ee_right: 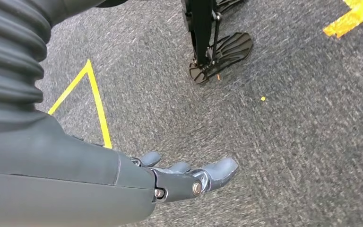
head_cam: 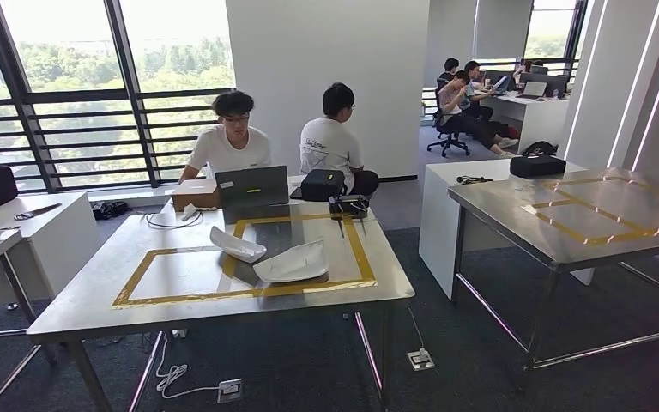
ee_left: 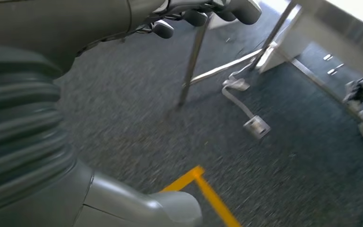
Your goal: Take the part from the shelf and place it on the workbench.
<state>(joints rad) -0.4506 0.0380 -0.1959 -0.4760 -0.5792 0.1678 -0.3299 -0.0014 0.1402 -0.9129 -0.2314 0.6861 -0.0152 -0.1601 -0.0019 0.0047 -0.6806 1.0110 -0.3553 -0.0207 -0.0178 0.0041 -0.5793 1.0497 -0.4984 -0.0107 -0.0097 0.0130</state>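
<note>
Left hand (ee_left: 189, 12) fingers (ee_left: 163, 28) empty above grey carpet (ee_left: 137, 118); yellow tape (ee_left: 208, 191), table leg (ee_left: 191, 64), floor socket (ee_left: 256, 126) nearby.

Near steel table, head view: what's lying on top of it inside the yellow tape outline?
Two white curved parts lie inside the yellow tape on the steel table, touching or overlapping. Whatever is beneath them is covered.

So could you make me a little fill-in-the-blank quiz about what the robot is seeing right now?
1. Two white parts lie on a steel table inside a frame of ____ tape.
2. Behind them stands an open ____, with a person seated at it.
3. The right hand hangs over grey ____ and holds nothing.
4. The left hand holds ____.

Missing words: yellow; laptop; carpet; nothing
</note>
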